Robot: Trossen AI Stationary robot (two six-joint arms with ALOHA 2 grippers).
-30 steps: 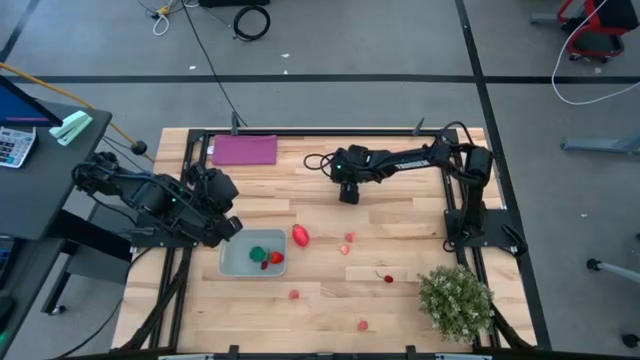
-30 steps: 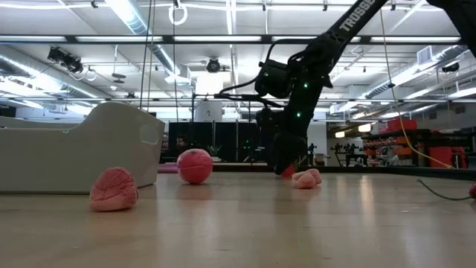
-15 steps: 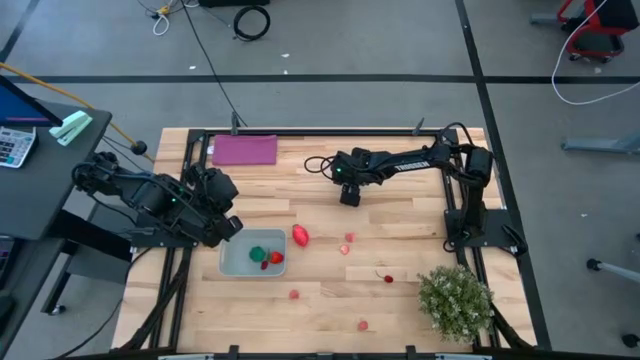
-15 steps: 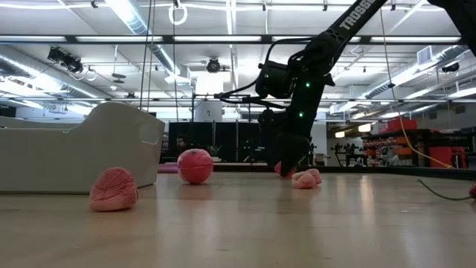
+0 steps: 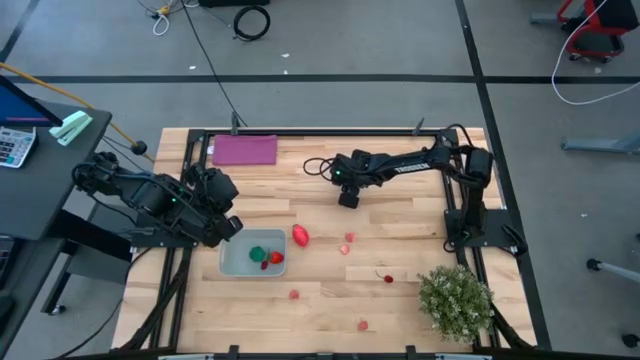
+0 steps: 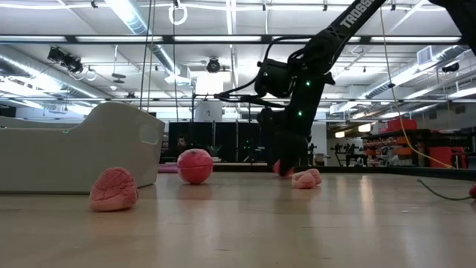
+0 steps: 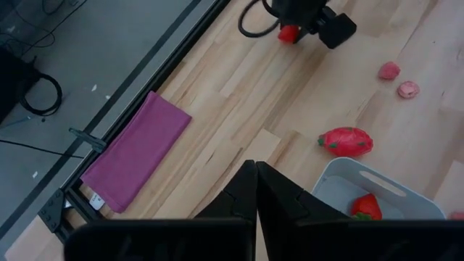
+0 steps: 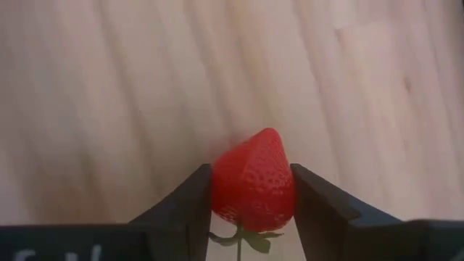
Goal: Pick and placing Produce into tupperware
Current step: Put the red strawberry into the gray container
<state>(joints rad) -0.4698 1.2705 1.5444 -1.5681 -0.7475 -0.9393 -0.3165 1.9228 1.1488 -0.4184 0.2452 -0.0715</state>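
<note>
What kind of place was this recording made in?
Most likely a robotics lab or workshop in a large industrial hall. The wooden table stands on a bare concrete floor with loose cables, and the low view shows exposed ceiling ducts and strip lights. The right gripper grips a strawberry.

Right gripper (image 8: 251, 190) clamped, arm stretched over table centre; left gripper (image 7: 255, 190) closed, parked at table's left edge.

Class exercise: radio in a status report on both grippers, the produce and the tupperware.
Right gripper shut on strawberry, mid-table. Left gripper shut, empty, beside tupperware. Tupperware holds some produce; several pieces loose on table. Path clear.
</note>
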